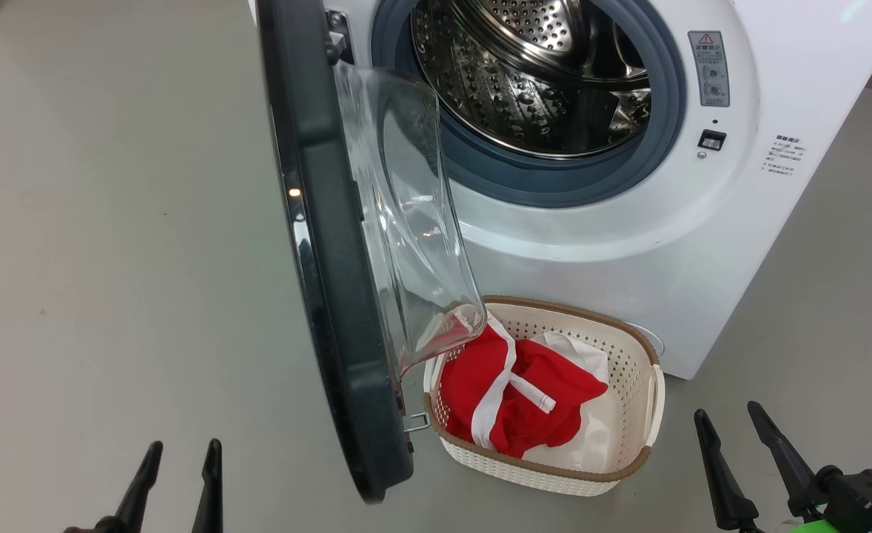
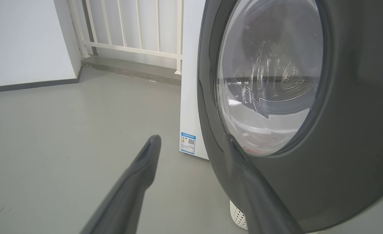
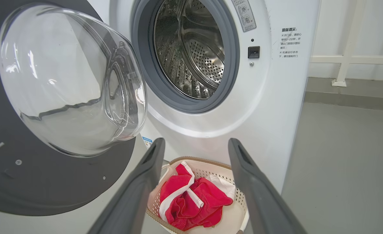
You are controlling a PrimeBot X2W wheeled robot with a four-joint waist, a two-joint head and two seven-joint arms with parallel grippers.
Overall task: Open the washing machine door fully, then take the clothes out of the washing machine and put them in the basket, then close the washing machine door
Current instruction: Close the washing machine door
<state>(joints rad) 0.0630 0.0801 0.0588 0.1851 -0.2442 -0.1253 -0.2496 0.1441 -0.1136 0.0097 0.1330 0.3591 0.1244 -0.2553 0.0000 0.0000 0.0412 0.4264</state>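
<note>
Clothes [image 1: 525,400] are heaped in the basket [image 1: 632,377] between left gripper [image 1: 186,444] and right gripper [image 1: 726,409], jaws spread wide; door [image 1: 332,296] is swung outward.

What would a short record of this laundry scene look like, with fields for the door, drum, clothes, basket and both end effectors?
Door: washing machine door swung open
Drum: drum of the washing machine shows bare steel, no garments seen
Clothes: red clothes with white stripes, lying in the basket
Basket place: on the floor, before the machine, by the door's lower edge
Left arm: left end effector open, empty, on the door's outer side
Right arm: right end effector open, empty, right of the basket
Not yet done: closing the door
</note>
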